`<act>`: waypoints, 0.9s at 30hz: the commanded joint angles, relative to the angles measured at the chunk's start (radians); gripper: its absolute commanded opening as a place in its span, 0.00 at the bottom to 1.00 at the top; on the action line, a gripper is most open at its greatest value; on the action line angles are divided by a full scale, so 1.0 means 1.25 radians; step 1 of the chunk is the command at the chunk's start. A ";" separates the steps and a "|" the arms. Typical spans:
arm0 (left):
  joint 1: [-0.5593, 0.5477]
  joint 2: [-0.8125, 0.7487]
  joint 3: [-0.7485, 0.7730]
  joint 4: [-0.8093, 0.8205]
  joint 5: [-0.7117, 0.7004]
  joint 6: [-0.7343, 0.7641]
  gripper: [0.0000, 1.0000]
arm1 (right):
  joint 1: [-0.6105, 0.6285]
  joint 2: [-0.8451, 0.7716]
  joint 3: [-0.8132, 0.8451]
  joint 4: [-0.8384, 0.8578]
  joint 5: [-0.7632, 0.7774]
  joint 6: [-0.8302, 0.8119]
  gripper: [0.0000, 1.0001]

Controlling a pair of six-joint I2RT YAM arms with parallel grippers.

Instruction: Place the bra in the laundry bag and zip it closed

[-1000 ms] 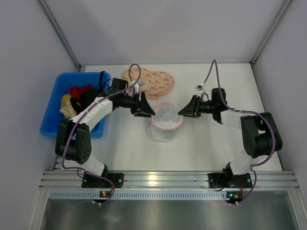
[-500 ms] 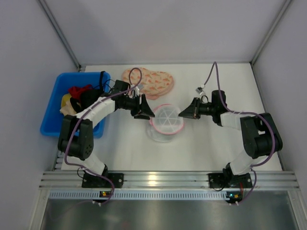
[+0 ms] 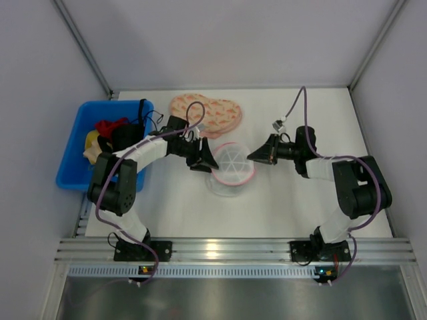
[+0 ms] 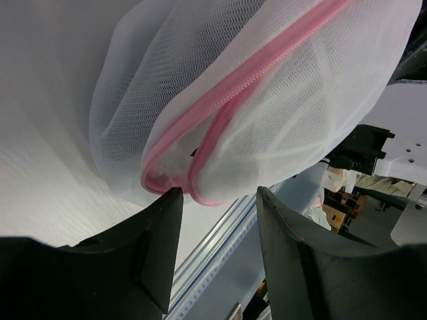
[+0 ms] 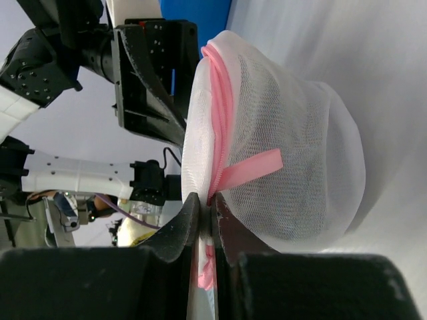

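The laundry bag (image 3: 229, 179), white mesh with a pink zip rim, sits mid-table between both arms. My right gripper (image 3: 251, 157) is shut on the rim at the bag's right side; in the right wrist view its fingers (image 5: 208, 202) pinch the pink zip edge of the bag (image 5: 293, 167) beside a pink ribbon tab. My left gripper (image 3: 211, 163) is open at the bag's left rim; in the left wrist view (image 4: 219, 195) the bag (image 4: 267, 100) lies just beyond the fingertips, not gripped. A black fabric piece (image 3: 124, 137), seemingly the bra, lies in the blue bin.
The blue bin (image 3: 67, 155) at the left holds red, tan and black clothes. A peach-pink patterned heart-shaped cloth (image 3: 212, 113) lies behind the bag. Grey walls close the back and sides; a metal rail runs along the near edge.
My left gripper has moved down at the bag's left rim. The bag's rim has tilted and shifted slightly. My right gripper has closed on the rim.
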 commanded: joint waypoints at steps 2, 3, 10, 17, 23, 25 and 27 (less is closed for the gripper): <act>-0.001 0.016 -0.008 0.098 0.030 -0.031 0.52 | 0.009 0.005 -0.015 0.112 -0.019 0.046 0.00; -0.001 0.018 -0.011 0.137 0.039 -0.055 0.50 | 0.009 0.005 -0.018 0.114 -0.019 0.049 0.00; 0.001 -0.006 -0.009 0.200 0.107 -0.076 0.12 | 0.025 -0.007 -0.014 0.025 -0.012 -0.026 0.17; 0.002 0.012 0.031 0.108 0.133 -0.027 0.00 | 0.056 -0.006 -0.003 -0.009 -0.018 -0.058 0.40; 0.025 0.024 0.077 0.024 0.124 0.047 0.00 | 0.059 -0.004 -0.009 -0.007 -0.027 -0.069 0.46; 0.040 0.034 0.096 -0.008 0.127 0.068 0.00 | 0.061 -0.002 -0.012 0.004 -0.036 -0.068 0.50; 0.050 0.041 0.109 -0.041 0.132 0.082 0.00 | 0.062 -0.002 -0.015 0.019 -0.043 -0.058 0.57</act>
